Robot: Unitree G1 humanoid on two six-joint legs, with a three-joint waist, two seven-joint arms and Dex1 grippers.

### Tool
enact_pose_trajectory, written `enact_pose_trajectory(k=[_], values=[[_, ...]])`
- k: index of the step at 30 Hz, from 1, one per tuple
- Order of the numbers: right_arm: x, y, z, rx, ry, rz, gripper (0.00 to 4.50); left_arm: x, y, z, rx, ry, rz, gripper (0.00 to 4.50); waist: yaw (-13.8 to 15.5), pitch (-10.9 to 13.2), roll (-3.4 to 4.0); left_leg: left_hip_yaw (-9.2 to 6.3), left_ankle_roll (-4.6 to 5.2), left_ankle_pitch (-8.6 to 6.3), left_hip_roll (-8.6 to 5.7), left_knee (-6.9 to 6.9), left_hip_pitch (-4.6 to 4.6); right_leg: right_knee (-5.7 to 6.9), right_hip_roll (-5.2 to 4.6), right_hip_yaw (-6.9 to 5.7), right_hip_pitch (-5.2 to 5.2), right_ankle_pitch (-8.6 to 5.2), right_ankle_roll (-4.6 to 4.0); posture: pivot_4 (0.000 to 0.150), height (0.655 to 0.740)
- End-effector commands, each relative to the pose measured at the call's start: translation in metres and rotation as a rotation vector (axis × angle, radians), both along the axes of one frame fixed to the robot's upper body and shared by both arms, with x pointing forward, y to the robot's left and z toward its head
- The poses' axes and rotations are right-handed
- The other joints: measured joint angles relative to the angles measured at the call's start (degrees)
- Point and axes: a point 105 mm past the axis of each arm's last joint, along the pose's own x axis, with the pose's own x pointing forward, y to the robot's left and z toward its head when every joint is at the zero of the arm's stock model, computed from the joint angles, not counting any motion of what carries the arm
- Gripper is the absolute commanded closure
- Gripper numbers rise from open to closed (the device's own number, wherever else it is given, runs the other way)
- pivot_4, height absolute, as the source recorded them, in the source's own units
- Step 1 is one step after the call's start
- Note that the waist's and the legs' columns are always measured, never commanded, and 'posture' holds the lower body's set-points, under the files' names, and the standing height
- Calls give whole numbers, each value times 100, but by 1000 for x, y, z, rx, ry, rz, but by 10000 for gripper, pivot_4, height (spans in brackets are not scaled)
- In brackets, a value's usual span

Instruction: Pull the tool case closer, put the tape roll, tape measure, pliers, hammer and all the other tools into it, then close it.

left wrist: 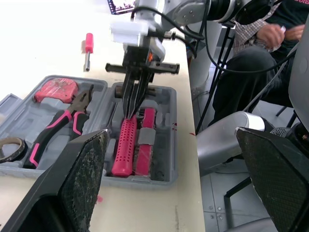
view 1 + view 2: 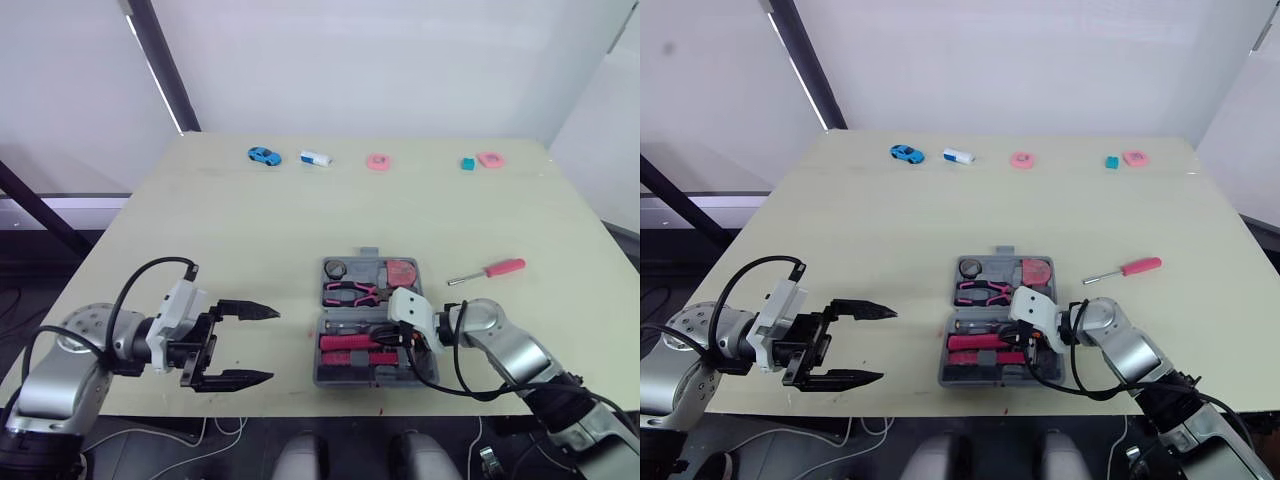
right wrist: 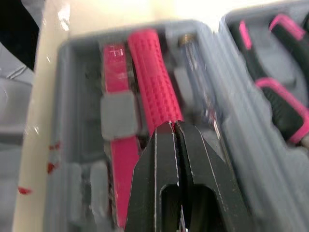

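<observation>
The grey tool case [image 2: 360, 380] lies open near the table's front edge. Its far half holds the tape roll [image 2: 335, 268], the pink-handled pliers [image 2: 350, 292] and the red tape measure [image 2: 402, 271]. In the near half lies the hammer [image 2: 350, 343] with its pink ribbed grip [image 3: 153, 77]. My right gripper [image 3: 173, 124] is shut, its tips pressing down on that grip. To the left of the case, above the table, my left gripper [image 2: 272, 345] stands wide open and empty. A pink-handled screwdriver [image 2: 490, 270] lies on the table to the right of the case.
Along the far edge sit a blue toy car [image 2: 264, 155], a white and blue block [image 2: 315, 158], a pink piece [image 2: 378, 161], a teal cube [image 2: 467, 163] and another pink piece [image 2: 490, 159]. A person [image 1: 270, 29] sits beyond the table's right side.
</observation>
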Motion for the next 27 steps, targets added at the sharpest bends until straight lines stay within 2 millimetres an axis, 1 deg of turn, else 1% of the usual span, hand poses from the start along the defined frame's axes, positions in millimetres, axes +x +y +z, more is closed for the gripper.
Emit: enact_pose_trajectory(k=[1, 4, 8, 13, 14, 16, 19, 27], values=[[1, -11, -27, -140, 39, -17, 44226, -1, -3, 5, -2, -39, -18, 0, 0, -3, -2, 0, 0, 0, 0, 0, 2, 0, 0, 0, 1, 0, 0, 1500, 7400], [-2, -18, -39, -209, 81, -20, 44226, -1, -3, 6, -5, -40, -13, 0, 2, -16, -14, -1, 0, 0, 1, 0, 11, 0, 0, -1, 12, 0, -1, 1500, 7400], [0, -23, -47, -259, 67, -27, 44226, -1, -3, 5, -9, -40, -6, 0, 3, -43, -31, 0, 0, 0, 1, -1, 30, -1, 0, -1, 31, -1, -1, 1500, 7400], [5, -19, -29, -155, 37, -47, 44226, -1, -4, 4, -15, -37, 5, 0, 20, -57, -41, 9, 0, -1, 2, -12, 97, -5, -3, 6, 88, -16, -24, 1500, 7400], [5, -19, -26, -136, 34, -48, 44226, -1, -4, 3, -18, -36, 8, 0, 25, -57, -41, 9, 0, -1, 3, -11, 97, -5, -3, 6, 88, -16, -24, 1500, 7400], [3, -26, -26, -155, 23, -47, 44226, -1, -4, 2, -27, -32, 17, 0, 38, -56, -40, 10, 0, -1, 2, -11, 97, -5, -6, 6, 88, -15, -24, 1500, 7400], [-2, -33, -38, -203, 45, -48, 44226, 0, -4, 0, -27, -30, 19, 0, 41, -59, -43, 11, 0, -1, 0, -11, 95, -7, -9, 6, 88, -15, -24, 1500, 7400], [-2, -28, -55, -239, 72, -39, 44226, 2, -6, 0, -28, -33, 16, 0, 10, -85, -62, 10, 0, -1, 3, -12, 99, -6, -6, 6, 88, -15, -25, 1500, 7400]])
